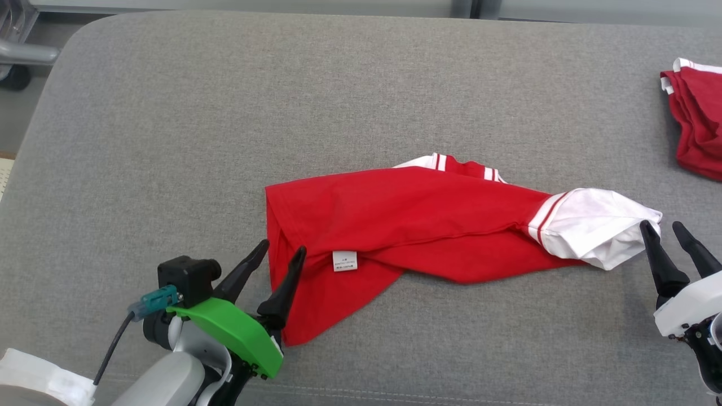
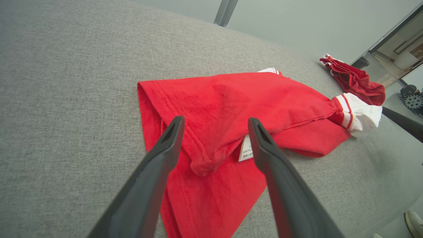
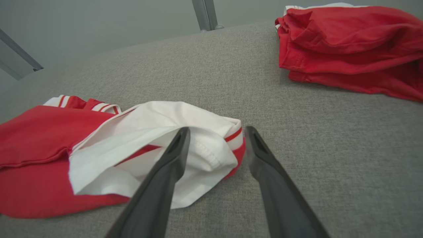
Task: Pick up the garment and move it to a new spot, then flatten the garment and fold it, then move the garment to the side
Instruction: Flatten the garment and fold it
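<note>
**Current state.** The red shirt (image 1: 417, 220) lies on the grey table (image 1: 169, 113) as a long, twisted band running between the two tools. It is neither flat nor folded.

**Left tool** (image 1: 284, 246). The jaws stand wide and hold nothing. They straddle the hem (image 2: 155, 99) end of the shirt, with a small bunched ridge of cloth between the fingertips. The care label (image 1: 344, 260) lies just to the right of this tool.

**Right tool** (image 1: 661, 224). The jaws stand apart, somewhat narrower than the left pair, and hold nothing. One finger (image 3: 172, 155) overlaps the cuff of the white sleeve (image 1: 592, 231). The other is over bare table just beside it.

**Reason for placement.** Each tool is at an opposite end of the garment. This stance suits a two-point grip, in which hem and sleeve can be drawn apart to take out the twist (a judgement, not an observation). The flattening step appears to be in hand. Folding and moving aside are not yet done.

**Caution.** The cloth is doubled at both ends. A grip that catches only the upper layer would probably lift it without untwisting the lower one.

**Note.** A second red garment (image 1: 696, 118) lies folded well beyond the right tool, on its outer side, apart from the work.
</note>
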Controlling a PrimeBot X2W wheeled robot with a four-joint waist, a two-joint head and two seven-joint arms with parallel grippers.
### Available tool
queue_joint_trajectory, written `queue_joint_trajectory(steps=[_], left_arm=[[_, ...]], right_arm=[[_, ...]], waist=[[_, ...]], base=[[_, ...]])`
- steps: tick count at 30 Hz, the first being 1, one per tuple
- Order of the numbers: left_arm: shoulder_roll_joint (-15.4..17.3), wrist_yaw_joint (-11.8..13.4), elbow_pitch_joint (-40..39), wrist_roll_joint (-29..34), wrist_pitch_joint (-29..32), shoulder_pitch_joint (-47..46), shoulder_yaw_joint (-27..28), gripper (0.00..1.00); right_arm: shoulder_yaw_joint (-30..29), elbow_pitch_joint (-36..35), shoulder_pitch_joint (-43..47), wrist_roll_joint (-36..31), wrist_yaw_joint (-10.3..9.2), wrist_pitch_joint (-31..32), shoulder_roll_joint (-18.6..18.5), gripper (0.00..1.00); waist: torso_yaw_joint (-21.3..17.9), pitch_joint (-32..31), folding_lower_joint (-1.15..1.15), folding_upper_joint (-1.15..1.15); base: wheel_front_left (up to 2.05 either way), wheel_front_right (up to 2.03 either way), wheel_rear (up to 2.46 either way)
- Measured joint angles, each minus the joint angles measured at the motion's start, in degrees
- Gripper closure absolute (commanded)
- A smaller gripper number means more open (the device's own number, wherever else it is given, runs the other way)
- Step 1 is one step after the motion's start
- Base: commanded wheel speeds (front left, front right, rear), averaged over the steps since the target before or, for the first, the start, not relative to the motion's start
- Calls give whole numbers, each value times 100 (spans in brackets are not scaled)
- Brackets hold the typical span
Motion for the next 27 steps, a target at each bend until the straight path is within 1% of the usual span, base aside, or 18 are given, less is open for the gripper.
queue_joint_trajectory(steps=[6,9,10,11,12,13,14,16,19,22,25,27], left_arm=[[67,37,-168,53,-57,1,109,0],[67,67,-186,53,-63,4,131,0],[68,82,-199,53,-63,5,138,0],[68,82,-218,53,-63,7,142,0],[67,82,-243,54,-63,9,146,0],[67,82,-276,54,-63,12,155,0],[66,85,-311,54,-64,16,175,0],[64,88,-345,55,-110,29,245,0],[74,91,-356,55,-115,64,330,0],[75,107,-367,55,-158,180,390,0],[86,108,-402,54,-165,260,476,0],[87,119,-452,54,-166,297,502,0]], right_arm=[[-2,116,-3,64,20,164,-19,17],[83,192,-48,66,62,252,11,23],[112,207,-70,69,71,253,35,23],[133,210,-76,74,101,254,49,36],[146,216,-76,74,102,254,59,55],[153,223,-76,75,109,255,66,60],[154,224,-76,82,118,254,69,62],[156,218,-77,92,126,253,78,76],[177,186,-80,88,178,248,101,88],[208,89,-80,49,200,225,102,93],[226,-124,-79,-10,200,182,94,88],[248,-260,-75,-31,200,142,85,87]], waist=[[148,73,0,0],[195,107,0,0],[204,113,0,0],[210,116,0,0],[214,118,0,0],[216,117,0,0],[217,116,0,0],[211,108,0,0],[185,90,0,0],[123,51,0,0],[33,14,0,0],[-40,-8,0,0]], base=[[0,0,0],[0,0,0],[0,0,0],[0,0,0],[0,0,0],[0,0,0],[0,0,0],[0,0,0],[0,0,0],[0,0,0],[0,0,0],[0,0,0]])
